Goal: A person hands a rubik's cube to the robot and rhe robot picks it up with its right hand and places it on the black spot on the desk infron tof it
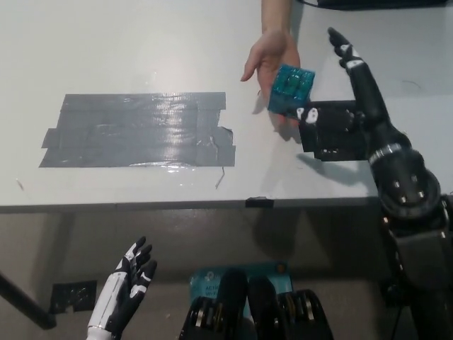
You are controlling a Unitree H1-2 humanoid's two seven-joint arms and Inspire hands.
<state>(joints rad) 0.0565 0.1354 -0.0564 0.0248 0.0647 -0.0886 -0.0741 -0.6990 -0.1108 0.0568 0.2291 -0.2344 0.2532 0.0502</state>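
A person's hand (271, 55) reaches in from the top, palm up, with a teal Rubik's cube (291, 90) resting on it. My black right hand (352, 85) is raised over the table just right of the cube, fingers spread and open, not touching it. The black tape spot (328, 136) lies on the white desk (141, 42), partly covered by my right hand and forearm. My white left hand (126, 289) rests open below the table's front edge at the lower left.
A large grey tape patch (138, 130) covers the desk's left middle. The table's front edge (212, 205) runs across the picture. A dark object sits at the top right corner (375, 3).
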